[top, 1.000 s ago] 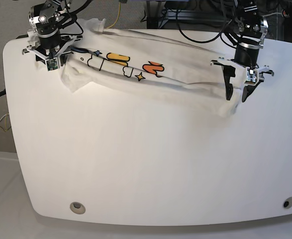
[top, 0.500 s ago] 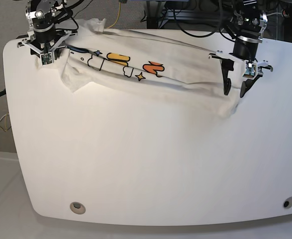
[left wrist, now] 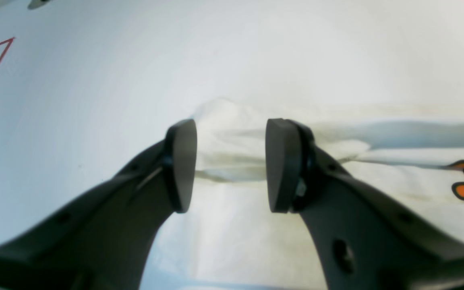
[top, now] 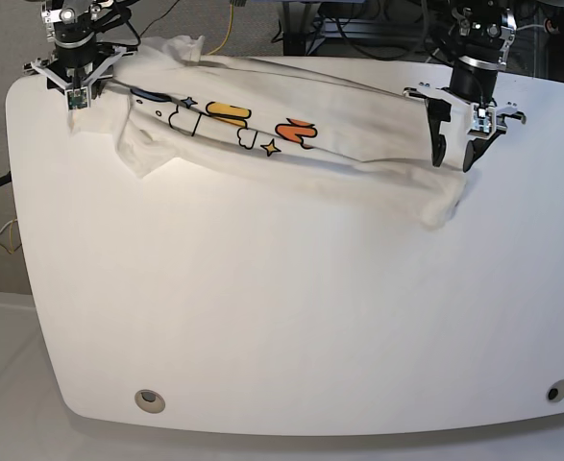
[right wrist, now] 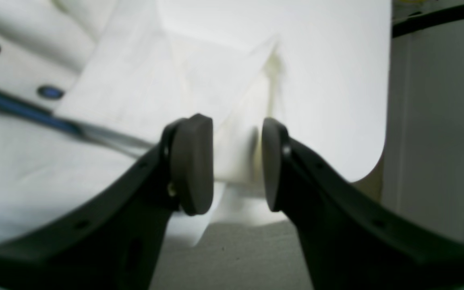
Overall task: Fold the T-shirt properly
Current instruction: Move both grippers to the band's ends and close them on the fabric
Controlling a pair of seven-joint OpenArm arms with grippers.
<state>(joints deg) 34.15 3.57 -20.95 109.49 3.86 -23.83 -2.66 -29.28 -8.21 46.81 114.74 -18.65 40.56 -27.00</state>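
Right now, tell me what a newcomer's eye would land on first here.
First the T-shirt, a long rumpled white band across the far side of the table, its orange, yellow and blue print showing toward the left of the base view. Then the two grippers above its ends: the left gripper at that view's right end and the right gripper at the left end, both with jaws apart and nothing held.

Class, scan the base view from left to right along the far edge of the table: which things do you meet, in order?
Right gripper → yellow print → orange print → left gripper.
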